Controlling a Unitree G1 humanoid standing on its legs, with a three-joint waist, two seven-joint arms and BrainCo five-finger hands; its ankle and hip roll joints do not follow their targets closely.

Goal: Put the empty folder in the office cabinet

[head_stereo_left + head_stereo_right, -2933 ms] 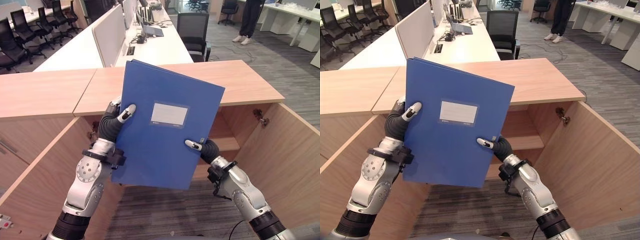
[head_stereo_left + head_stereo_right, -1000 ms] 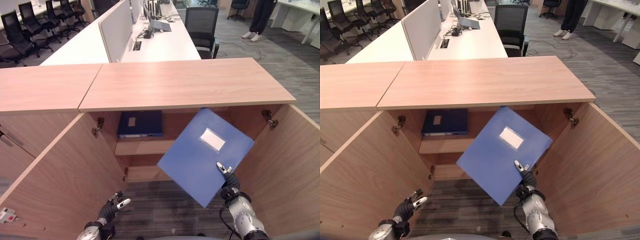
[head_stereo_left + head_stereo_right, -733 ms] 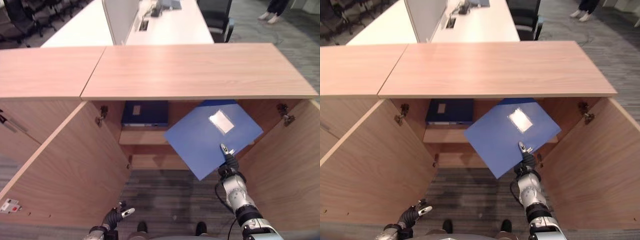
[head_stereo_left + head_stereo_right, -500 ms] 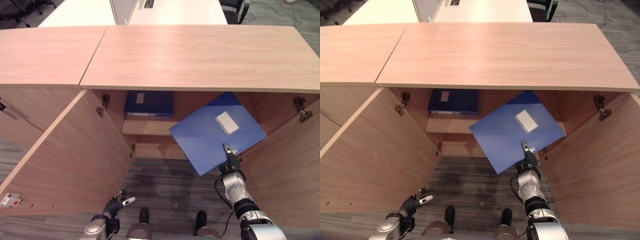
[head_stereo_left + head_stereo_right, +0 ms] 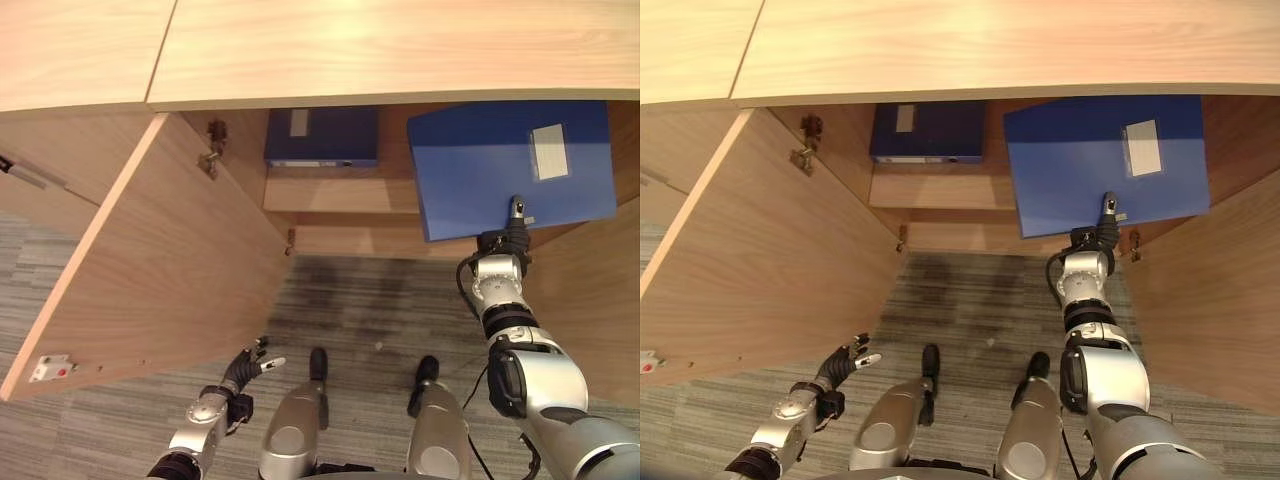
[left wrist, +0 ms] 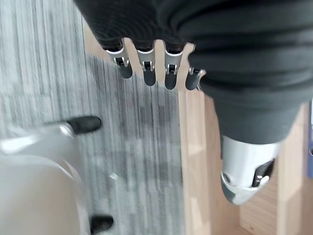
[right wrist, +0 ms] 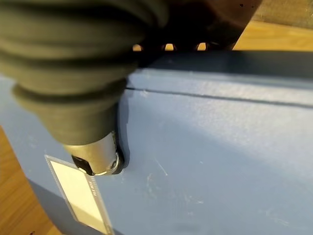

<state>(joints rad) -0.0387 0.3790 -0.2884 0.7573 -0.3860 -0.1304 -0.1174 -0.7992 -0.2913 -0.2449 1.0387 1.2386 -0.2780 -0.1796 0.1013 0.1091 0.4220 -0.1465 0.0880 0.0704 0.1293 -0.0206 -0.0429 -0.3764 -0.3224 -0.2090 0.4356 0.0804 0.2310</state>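
1. Since the earlier frames, the left hand (image 5: 246, 368) has let go of the folder (image 5: 510, 168) and dropped low beside the open door (image 5: 150, 270), fingers loosely spread and holding nothing; the folder has swung from upright to nearly flat and moved forward under the cabinet (image 5: 400, 50) top.
2. Right hand (image 5: 514, 228) pinches the folder's near edge, thumb on top, fingers curled beneath.
3. Folder lies partly over the shelf (image 5: 330, 193), near edge overhanging; its label (image 5: 550, 151) faces up.
4. Its long axis seems to run left to right, roughly square with the shelf front.
5. Another dark folder (image 5: 322, 136) sits further in, to the left.
6. Left to do, I judge: push it fully in and release.
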